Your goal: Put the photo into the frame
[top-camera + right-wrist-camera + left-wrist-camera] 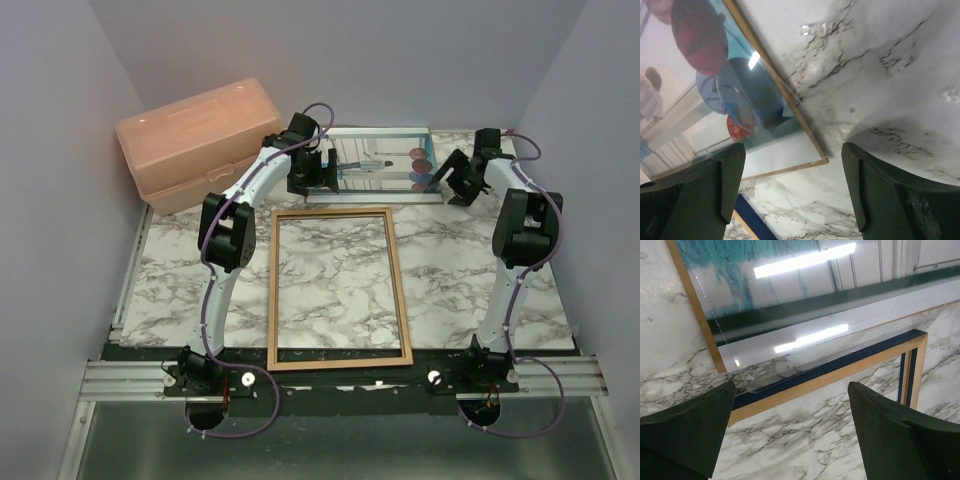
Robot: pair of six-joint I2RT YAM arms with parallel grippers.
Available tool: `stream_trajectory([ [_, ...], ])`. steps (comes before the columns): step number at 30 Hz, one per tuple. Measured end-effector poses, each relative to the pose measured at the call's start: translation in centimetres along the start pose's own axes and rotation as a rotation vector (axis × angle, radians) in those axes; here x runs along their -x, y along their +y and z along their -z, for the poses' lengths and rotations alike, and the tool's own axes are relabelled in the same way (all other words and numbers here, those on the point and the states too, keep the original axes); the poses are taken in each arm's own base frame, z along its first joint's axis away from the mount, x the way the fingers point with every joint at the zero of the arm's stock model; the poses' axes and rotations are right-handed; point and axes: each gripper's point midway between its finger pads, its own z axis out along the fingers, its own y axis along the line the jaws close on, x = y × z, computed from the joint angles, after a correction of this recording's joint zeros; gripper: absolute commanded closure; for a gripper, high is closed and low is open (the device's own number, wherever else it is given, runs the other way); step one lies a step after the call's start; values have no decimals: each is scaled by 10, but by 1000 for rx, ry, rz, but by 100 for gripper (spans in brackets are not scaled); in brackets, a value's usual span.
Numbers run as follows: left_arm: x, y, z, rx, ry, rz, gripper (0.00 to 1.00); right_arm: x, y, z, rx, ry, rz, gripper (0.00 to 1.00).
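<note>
Top external view, far left: peach box (195,140), lid down, at the rear corner of the table (450,270).
Left gripper (318,172): jaws spread, empty; hides the left end of the photo (385,163).
Photo: flat along the far edge, just behind the frame (338,290).
Frame: wood face up, mid-table, between both arms.
Right gripper (455,182): jaws spread, empty, at the photo's right end.

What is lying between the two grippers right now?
The photo lies flat on the table between the left gripper and the right gripper; the top view shows it.
</note>
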Motion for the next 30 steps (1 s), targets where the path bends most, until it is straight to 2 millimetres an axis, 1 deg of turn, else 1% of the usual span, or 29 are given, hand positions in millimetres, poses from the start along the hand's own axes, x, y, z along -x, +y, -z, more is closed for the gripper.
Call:
stream_trajectory([
  [4,1,-3,0,-18,-2,0,1,14,-6,0,10,-37,-21,16],
  [7,1,-5,0,-24,-1,0,1,20,-9,-1,17,-56,-31,16],
  [11,1,-6,0,-32,0,-1,1,23,-5,-2,54,-63,-45,18],
  [14,1,-6,1,-34,0,-1,1,21,4,-4,123,-44,-59,21],
  [17,1,-7,1,-36,1,-2,1,16,13,-6,201,-18,-79,26],
  [20,1,-7,1,-38,2,-2,2,10,18,-6,270,10,-103,27],
  [24,1,-7,1,-39,2,-2,1,5,16,-2,320,23,-131,29],
  [30,1,-7,1,-40,3,-2,1,-11,9,7,323,48,-150,28],
])
